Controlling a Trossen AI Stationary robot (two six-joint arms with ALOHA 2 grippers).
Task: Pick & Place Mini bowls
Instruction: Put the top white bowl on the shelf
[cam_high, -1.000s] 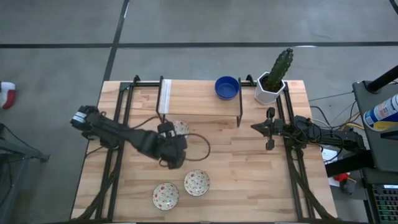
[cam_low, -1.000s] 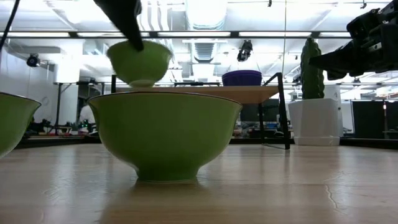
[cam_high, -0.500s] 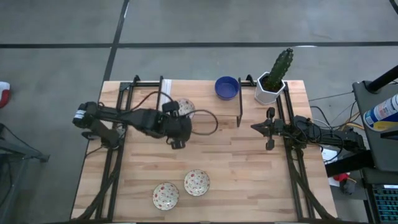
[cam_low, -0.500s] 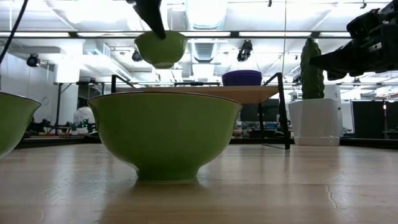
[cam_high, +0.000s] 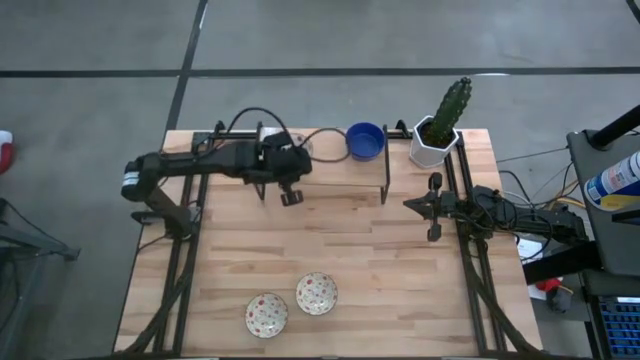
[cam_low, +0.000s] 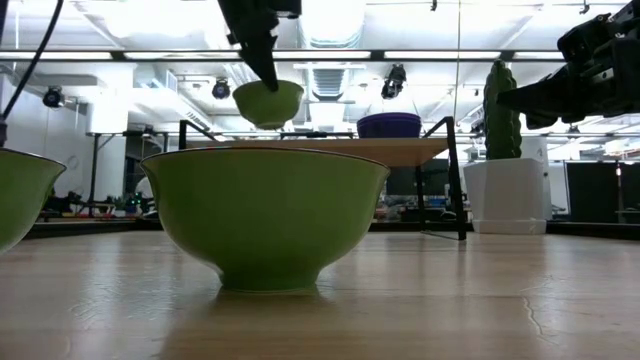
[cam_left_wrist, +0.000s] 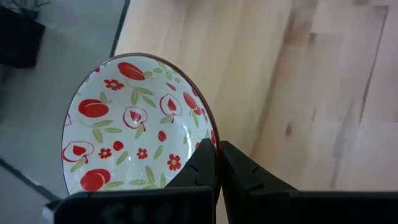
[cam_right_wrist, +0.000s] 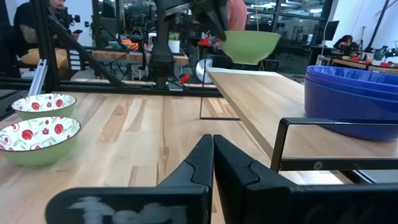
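Overhead first: I see my left gripper (cam_high: 290, 172) out over the raised wooden shelf (cam_high: 325, 160) at the table's far side, pinching a patterned mini bowl (cam_high: 298, 150) by its rim. Stacked blue bowls (cam_high: 365, 140) sit empty on the shelf's right end, just beside the white cactus pot (cam_high: 433, 147). Two more patterned bowls (cam_high: 316, 293) and (cam_high: 267, 314) sit side by side near the front edge, both empty, with bare wood between them and the shelf. My right gripper (cam_high: 433, 207) waits at the right side, well apart from all bowls.

Low view — the nearest bowl (cam_low: 265, 217) fills the middle, green outside; another bowl (cam_low: 22, 200) shows at the left edge. The held bowl (cam_low: 268, 102) hangs clear above the shelf top (cam_low: 340, 148), left of the blue stack (cam_low: 389, 125).

Left wrist: the fingers (cam_left_wrist: 205, 162) are clenched on the rim of the carried bowl (cam_left_wrist: 134, 124), whose inside is empty — red fruit and green leaves on cream.

Right wrist: that gripper (cam_right_wrist: 212, 158) has its jaws closed on nothing. The blue stack (cam_right_wrist: 351, 93) rests near the shelf's edge.
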